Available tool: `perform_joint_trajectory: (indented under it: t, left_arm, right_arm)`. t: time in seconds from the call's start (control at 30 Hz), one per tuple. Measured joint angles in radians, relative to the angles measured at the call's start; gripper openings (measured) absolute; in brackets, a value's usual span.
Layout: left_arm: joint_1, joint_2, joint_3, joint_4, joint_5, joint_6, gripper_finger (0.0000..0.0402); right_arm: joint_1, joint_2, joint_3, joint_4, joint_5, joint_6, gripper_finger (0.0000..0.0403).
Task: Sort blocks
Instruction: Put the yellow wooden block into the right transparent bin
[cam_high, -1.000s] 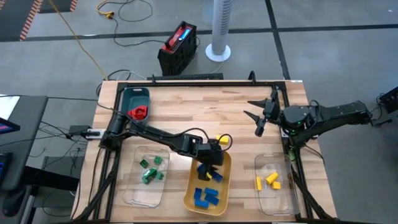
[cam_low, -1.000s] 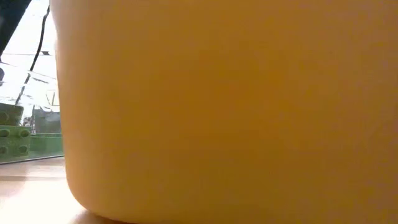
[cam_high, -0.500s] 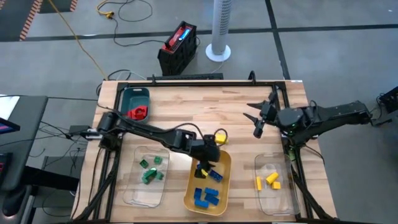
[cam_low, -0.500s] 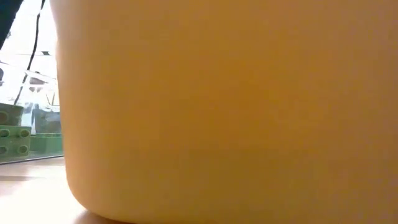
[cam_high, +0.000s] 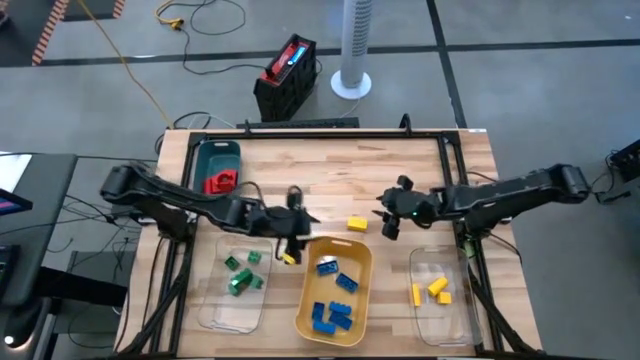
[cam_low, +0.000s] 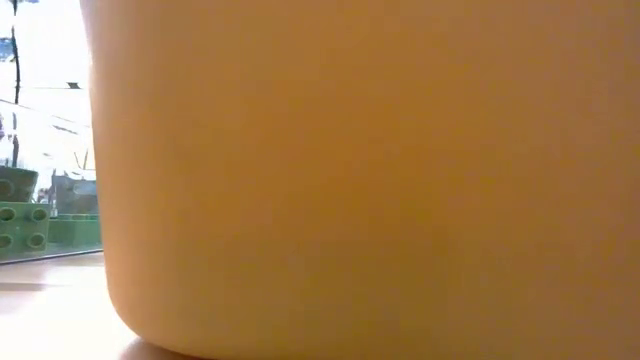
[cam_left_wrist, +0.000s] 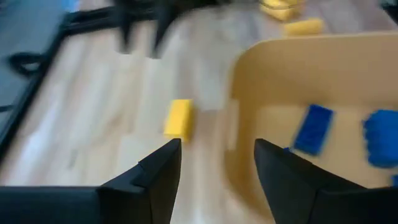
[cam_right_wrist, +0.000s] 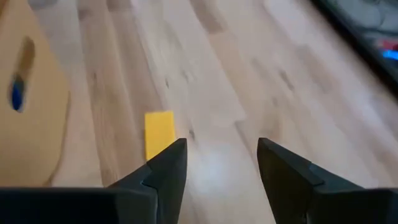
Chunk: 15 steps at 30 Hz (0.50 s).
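Note:
One yellow block (cam_high: 357, 224) lies flat on the bare wood, apart from the trays; it also shows in the left wrist view (cam_left_wrist: 178, 118) and the right wrist view (cam_right_wrist: 159, 133). My right gripper (cam_high: 387, 221) (cam_right_wrist: 221, 158) hovers open just right of it, with nothing between its fingers. My left gripper (cam_high: 298, 240) (cam_left_wrist: 217, 162) is open and holds nothing, left of the yellow tray (cam_high: 362, 270), facing its wall (cam_left_wrist: 239, 118). Several blue blocks (cam_high: 330, 316) lie in that tray. Green blocks (cam_high: 240, 278), yellow blocks (cam_high: 432, 290) and red blocks (cam_high: 222, 181) lie in other trays.
A clear tray (cam_high: 212, 300) stands at the near left, another clear tray (cam_high: 455, 320) at the near right, and a teal tray (cam_high: 218, 152) at the far left. The yellow tray's wall (cam_low: 350, 180) fills the low view. A black frame (cam_high: 320, 133) edges the table.
My left gripper has drawn back from over the yellow tray toward the table's left edge and risen a little, staying open. My right gripper has come down from the right edge toward the lone yellow block, tipping further down, still open. The blocks have stayed put.

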Motion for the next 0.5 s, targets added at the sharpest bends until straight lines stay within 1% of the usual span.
perform_joint_trajectory:
  t: [0.13, 0.23, 0.33, 0.43, 0.5]
  left_arm:
    - [0.01, -0.114, -0.102, 0.0, -0.083, -0.054, 0.0196]
    - [0.011, -0.2, -0.136, -0.006, -0.128, -0.083, 0.0196]
    - [0.011, -0.261, -0.137, -0.039, -0.152, -0.118, 0.0196]
    - [0.011, -0.296, -0.138, -0.056, -0.16, -0.141, 0.0196]
    - [0.011, -0.31, -0.138, -0.069, -0.165, -0.143, 0.0196]
  right_arm:
    - [-0.03, 0.096, -0.026, 0.083, -0.064, -0.017, 0.0209]
    - [-0.048, 0.171, -0.028, 0.141, -0.137, -0.06, 0.022]
    - [-0.062, 0.222, -0.027, 0.186, -0.22, -0.077, 0.0238]
    - [-0.067, 0.265, -0.027, 0.186, -0.232, -0.077, 0.026]
    - [-0.067, 0.294, -0.027, 0.216, -0.232, -0.075, 0.0272]
